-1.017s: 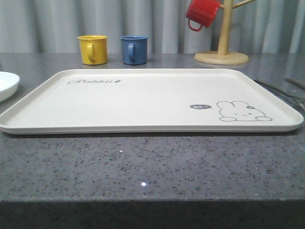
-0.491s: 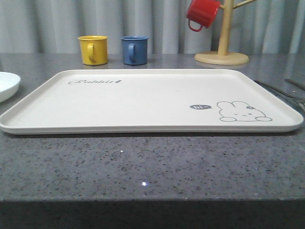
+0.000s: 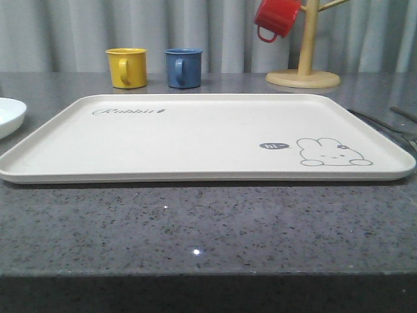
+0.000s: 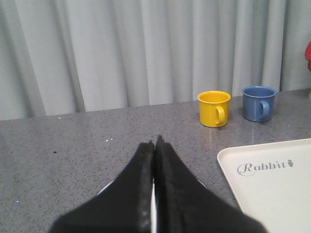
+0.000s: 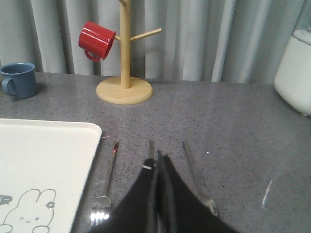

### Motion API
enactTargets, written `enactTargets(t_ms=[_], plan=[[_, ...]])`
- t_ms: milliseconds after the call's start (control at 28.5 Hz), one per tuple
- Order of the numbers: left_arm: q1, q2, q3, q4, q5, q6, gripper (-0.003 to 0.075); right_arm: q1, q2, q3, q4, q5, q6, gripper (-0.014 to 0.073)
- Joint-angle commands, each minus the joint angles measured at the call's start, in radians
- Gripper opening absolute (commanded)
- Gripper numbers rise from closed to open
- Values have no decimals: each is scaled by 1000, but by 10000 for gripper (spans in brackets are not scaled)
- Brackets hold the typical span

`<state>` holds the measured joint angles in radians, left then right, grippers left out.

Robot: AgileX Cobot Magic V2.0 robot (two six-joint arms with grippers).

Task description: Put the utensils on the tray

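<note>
**Cutlery off the tray, both grippers pressed closed**

The fork (image 5: 103, 191), chopsticks (image 5: 151, 149) and spoon (image 5: 197, 177) lie on the grey counter (image 3: 195, 228) just right of the bare rabbit tray (image 3: 195, 140); the right gripper (image 5: 158, 162) hovers over the chopsticks, fingers together, grasp unclear; the left gripper (image 4: 154, 145), closed and empty, hangs above a white plate (image 3: 10, 114); yellow mug (image 3: 126, 67) and blue mug (image 3: 183, 67) stand behind.

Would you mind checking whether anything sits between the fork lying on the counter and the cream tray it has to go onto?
Nothing visible does. In the right wrist view the fork lies on bare grey counter just beside the tray, apart from its rim. The mug tree stands farther back, clear of that short path.
</note>
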<state>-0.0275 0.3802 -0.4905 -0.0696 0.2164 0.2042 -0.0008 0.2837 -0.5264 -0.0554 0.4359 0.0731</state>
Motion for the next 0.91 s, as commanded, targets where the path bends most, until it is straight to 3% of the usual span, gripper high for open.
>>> enactTargets(t_ms=[0,105,280,351,491,876], plan=[[3,12,-37,-1,-78,-12,43,-6,17,-35,-3,-78,-6,1],[3,12,-33,-1,-78,-12,188,-6,17,-35,-3,-78,-6,139],[3,12,-23,-3,-78,-12,512,-6,17,-35,-3,-78,-6,392],[3,12,-21,-3,-76,-12,592,-6,17,-35,-3,-78,-6,477],[3,12,-19,-3,-78,-12,619,-6,17,-35,-3,-78,-6,553],[3,47,-26,-20,-67,-12,619,-6,17,-35,-3,-78,-6,550]])
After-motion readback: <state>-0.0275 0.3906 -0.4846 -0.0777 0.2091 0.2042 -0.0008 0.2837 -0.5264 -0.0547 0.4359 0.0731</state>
